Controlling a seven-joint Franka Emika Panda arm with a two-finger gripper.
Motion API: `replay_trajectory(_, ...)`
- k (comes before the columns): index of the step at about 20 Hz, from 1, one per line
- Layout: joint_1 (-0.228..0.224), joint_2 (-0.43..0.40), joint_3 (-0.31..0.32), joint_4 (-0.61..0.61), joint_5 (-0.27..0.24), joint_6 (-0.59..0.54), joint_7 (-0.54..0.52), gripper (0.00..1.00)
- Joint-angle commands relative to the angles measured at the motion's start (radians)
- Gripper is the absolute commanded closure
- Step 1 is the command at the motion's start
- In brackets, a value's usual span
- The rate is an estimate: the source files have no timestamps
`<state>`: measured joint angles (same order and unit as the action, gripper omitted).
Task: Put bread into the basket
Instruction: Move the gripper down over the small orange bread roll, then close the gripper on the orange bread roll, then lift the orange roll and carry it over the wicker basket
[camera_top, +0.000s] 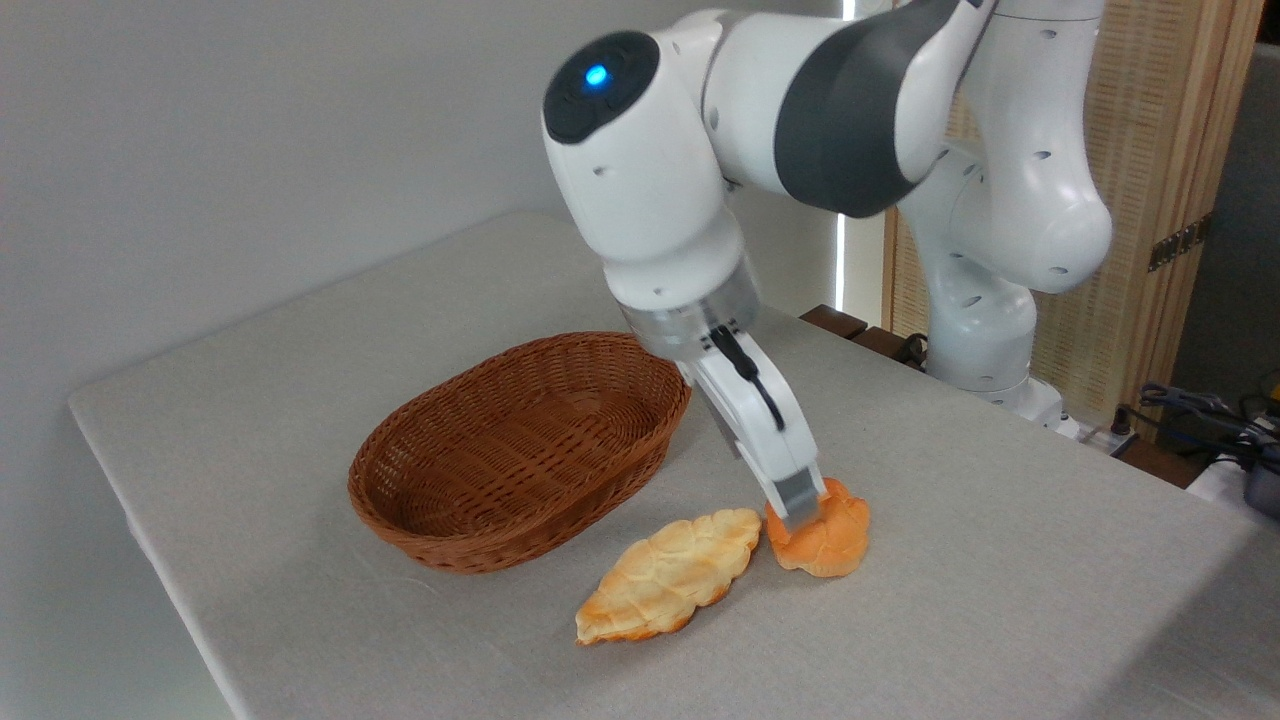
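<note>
Fingertips of the gripper (800, 512) are above the bread (825, 540), in the lower middle of the frame, a little right of centre. Only the near finger (795, 495) shows clearly, grey at its end; the other one is hidden behind it, so I cannot tell if the jaws are closed on the bun or only standing open. The bread is a small orange-golden bun and it sits on the table (1000, 560), not lifted as far as one can see. Just beside it, to the left and touching or almost touching it, lies a paler, longer, leaf-shaped pastry (670, 585), flat on the cloth. Further to the left and a bit higher in the frame stands the basket (520, 450), oval, brown and woven, with nothing in it; it is near the pastry but apart from the bun. Above the fingers the white hand of the gripper slopes up to the left, with a black cable (755, 380) running on it, into the thick white arm (650, 180) that fills the upper middle of the frame, where a blue light (596, 75) glows. In the upper right a wooden slatted screen (1160, 150) stands behind the table.
</note>
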<state>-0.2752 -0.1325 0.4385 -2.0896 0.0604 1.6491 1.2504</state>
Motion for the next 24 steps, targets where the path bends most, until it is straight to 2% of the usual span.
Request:
replay_trajectory(1,0.036,-0.022,0.005,-0.053,0.042,0.054,0.072,0.0)
replay_trajectory(4,0.045,-0.013,0.005,-0.082,0.078,0.057,0.09,0.0)
replay_trajectory(7,0.044,0.001,0.003,-0.113,0.076,0.066,0.092,0.0)
replay_trajectory(14,0.031,0.021,-0.007,-0.112,0.059,0.072,0.086,0.0)
replay_trajectory(16,0.03,0.027,-0.01,-0.112,0.02,0.072,0.084,0.0)
replay_trajectory(19,0.03,0.027,-0.021,-0.112,0.01,0.072,0.086,0.0)
replay_trajectory(21,0.03,0.025,-0.023,-0.11,0.01,0.072,0.087,0.09)
replay_trajectory(23,0.03,0.021,-0.024,-0.11,0.009,0.072,0.087,0.25)
replay_trajectory(24,0.03,0.019,-0.024,-0.11,0.009,0.071,0.087,0.38)
